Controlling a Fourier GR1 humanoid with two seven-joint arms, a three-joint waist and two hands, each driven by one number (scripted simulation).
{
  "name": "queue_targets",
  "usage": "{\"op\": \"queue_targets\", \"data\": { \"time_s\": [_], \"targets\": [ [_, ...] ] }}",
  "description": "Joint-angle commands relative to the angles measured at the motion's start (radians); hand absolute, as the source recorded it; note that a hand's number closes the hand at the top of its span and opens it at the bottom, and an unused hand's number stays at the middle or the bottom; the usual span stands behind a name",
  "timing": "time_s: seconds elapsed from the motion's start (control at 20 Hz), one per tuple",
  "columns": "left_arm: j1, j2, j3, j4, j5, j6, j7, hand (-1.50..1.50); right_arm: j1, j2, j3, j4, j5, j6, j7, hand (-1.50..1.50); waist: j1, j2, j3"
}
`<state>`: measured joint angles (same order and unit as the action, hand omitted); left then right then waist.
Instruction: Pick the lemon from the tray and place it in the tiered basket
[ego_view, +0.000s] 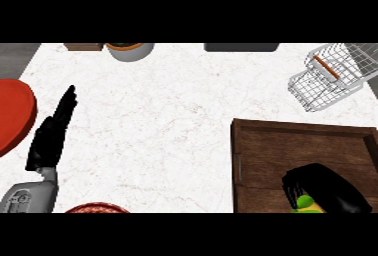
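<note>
Wooden tray (266, 150): right robot hand (328, 187) curled over lemon (306, 203).

A: What's the left hand (50, 137) look like?
B: Black, w/ long thin fingers. Grey arm (28, 196) behind it, round bits on it.
A: Right hand (328, 187)?
B: Black too, shiny.

Tray (266, 150) near right, tiered basket (332, 75) behind it, far right

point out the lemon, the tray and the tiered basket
lemon (305, 203), head view, on the yellow-green patch showing under the right robot hand (328, 187)
tray (295, 150), head view, on its bare wooden floor
tiered basket (325, 85), head view, on its white wire wall
</note>
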<state>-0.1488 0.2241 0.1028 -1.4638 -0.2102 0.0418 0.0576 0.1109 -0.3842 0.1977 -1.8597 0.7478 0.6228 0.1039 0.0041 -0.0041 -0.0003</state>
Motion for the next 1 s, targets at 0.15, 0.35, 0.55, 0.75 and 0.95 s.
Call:
{"op": "queue_targets", "data": {
  "time_s": [0.15,0.35,0.55,0.75,0.95],
  "targets": [
    [0.01,-0.028,-0.017,-0.002,-0.025,0.027,0.01,0.0,0.043,0.133,-0.004,-0.172,-0.074,-0.131,-0.061,1.5,-0.018,0.001,0.001],
    [0.009,0.014,0.009,-0.055,0.009,-0.016,0.037,0.0,-0.034,0.201,-0.118,-0.29,-0.145,-0.189,-0.017,1.5,-0.01,0.0,0.001],
    [-0.024,-0.005,-0.003,-0.018,-0.011,0.003,0.05,0.0,-0.098,0.198,-0.249,-0.413,-0.26,-0.156,0.045,1.5,-0.016,0.002,0.0],
    [-0.023,-0.001,-0.004,-0.055,-0.008,-0.007,0.077,0.0,-0.296,0.138,-0.411,-0.437,-0.368,-0.105,0.187,1.5,-0.004,0.002,0.0],
    [-0.007,0.035,0.04,-0.006,0.015,-0.031,0.014,0.0,-0.413,-0.009,-0.533,-0.372,-0.395,-0.057,0.2,1.5,-0.003,0.003,0.0]
  ]
}}
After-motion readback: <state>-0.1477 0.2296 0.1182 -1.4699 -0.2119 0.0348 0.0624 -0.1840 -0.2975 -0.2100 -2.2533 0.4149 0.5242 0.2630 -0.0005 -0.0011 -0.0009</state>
